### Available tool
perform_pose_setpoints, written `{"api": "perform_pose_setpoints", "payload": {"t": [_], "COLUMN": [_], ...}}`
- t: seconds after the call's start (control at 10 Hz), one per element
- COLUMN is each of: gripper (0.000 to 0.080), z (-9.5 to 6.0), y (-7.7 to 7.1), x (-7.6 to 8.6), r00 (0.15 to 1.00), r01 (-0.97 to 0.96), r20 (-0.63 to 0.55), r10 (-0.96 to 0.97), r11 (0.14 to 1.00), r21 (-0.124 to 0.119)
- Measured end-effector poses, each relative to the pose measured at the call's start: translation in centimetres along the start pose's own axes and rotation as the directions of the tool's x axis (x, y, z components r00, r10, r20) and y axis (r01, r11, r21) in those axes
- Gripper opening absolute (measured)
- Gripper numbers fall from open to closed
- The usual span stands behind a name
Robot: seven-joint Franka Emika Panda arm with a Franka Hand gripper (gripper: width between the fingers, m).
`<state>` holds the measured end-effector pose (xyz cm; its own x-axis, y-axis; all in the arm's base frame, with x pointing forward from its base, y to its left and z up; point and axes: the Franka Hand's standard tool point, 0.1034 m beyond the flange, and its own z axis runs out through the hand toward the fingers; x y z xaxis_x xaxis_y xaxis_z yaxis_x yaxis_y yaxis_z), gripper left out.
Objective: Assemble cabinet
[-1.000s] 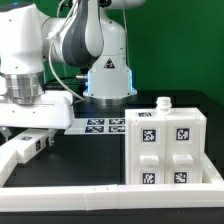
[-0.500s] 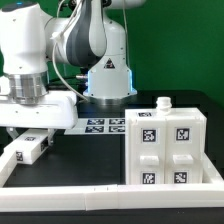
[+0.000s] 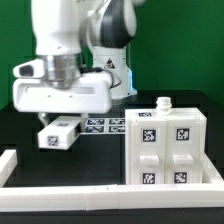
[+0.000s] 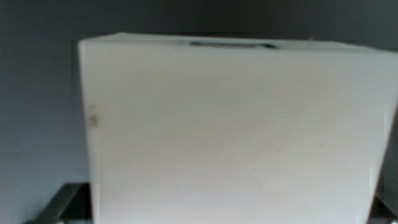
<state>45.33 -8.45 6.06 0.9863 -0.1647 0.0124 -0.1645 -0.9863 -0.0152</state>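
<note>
Remote view: I saw the gripper (image 3: 62, 122) clenched on a small tagged drawer block (image 3: 57, 135) above the black table (image 3: 20, 142). The block's white face filled the wrist view. The cabinet (image 3: 165, 148) stood apart at the exterior view's right, near the marker board (image 3: 100, 125).

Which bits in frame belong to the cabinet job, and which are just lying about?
Job: cabinet shell; small tagged block, held in the gripper.
Lying about: marker board; long white rail.
</note>
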Motion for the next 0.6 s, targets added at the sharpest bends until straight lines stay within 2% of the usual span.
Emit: {"api": "perform_pose_setpoints", "payload": {"t": [0.1,0.4,0.5,0.6], "gripper": [0.0561,0.0561,0.0561,0.0561], "z": [-1.4,-5.4,-6.6,-7.6], "y": [-1.8,-5.8,-6.8,-7.7], "x": [0.4,2.0,2.6,3.2], "r00": [1.000,1.000,1.000,0.999], "r01": [-0.001,-0.005,-0.002,-0.007], "r20": [0.004,0.026,0.027,0.039], "r10": [0.001,0.004,0.000,0.004], "r11": [1.000,0.999,0.998,0.998], "r21": [0.015,0.053,0.063,0.062]}}
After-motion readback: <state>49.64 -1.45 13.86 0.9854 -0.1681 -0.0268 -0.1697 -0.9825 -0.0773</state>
